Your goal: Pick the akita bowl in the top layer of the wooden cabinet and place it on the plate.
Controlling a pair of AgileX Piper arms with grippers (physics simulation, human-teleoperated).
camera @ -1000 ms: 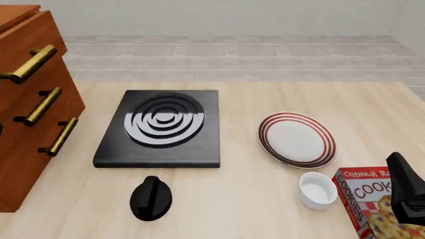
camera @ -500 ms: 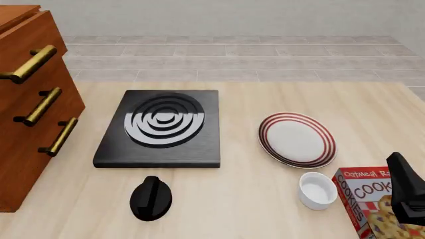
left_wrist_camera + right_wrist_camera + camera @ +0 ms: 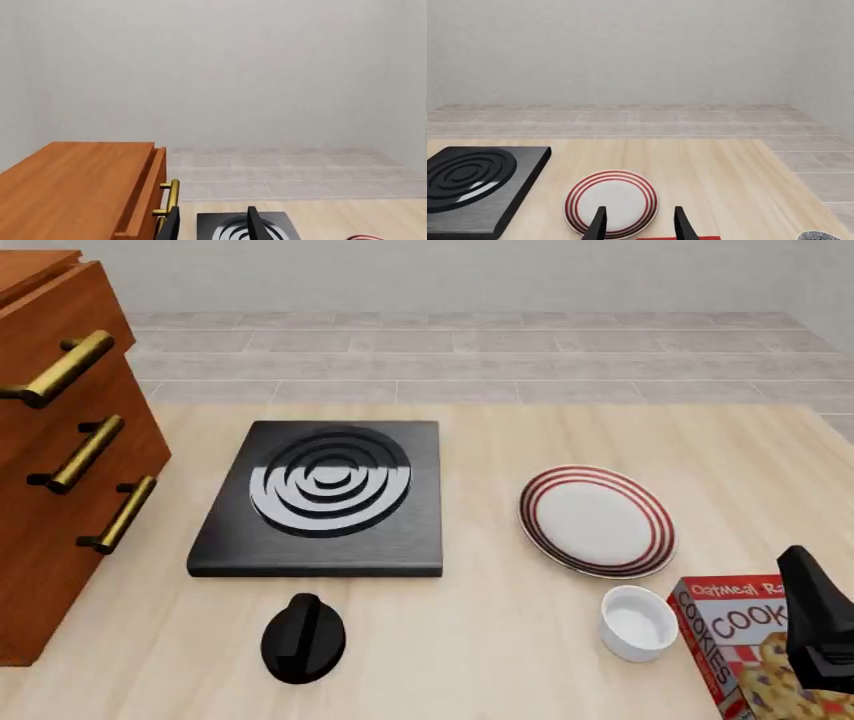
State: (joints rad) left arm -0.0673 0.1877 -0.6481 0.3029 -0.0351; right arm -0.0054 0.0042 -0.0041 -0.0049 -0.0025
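Speckled black-on-white is what I am looking for, and one such bowl shows at the bottom right corner of my right wrist view, but the task means the akita bowl in the cabinet, so I judge that one sits hidden inside the top layer (image 3: pixel 60 345) of the wooden cabinet (image 3: pixel 54 540). That drawer looks pushed in, its brass handle (image 3: pixel 56 368) sticking out at the far left of the tabletop (image 3: pixel 467 640).

Outward from there lie the black burner (image 3: pixel 320 497), a black knob-like thing (image 3: pixel 304 637) nearer me, and the plate (image 3: pixel 597 520) with its red rings, bare and waiting. Just beside the plate stands a plain white cup (image 3: pixel 638 621), touching or nearly touching the cookie box (image 3: pixel 741 640).

Nothing of the task looks done yet; the drawer must come open first. My worries: a pull that is not square to the handle could slip off the bar or jam the drawer, and a hard yank could slide the bowl about inside. Later, the white cup could be mistaken for the bowl, and a careless swing on my right could knock the cookie box into it.

My left end effector (image 3: pixel 212 226) hangs level beside the cabinet's top edge, fingers parted around nothing, pointing past the handle toward the burner. My right end effector (image 3: pixel 637 222) is likewise spread and empty, held low over the box and aimed at the plate.
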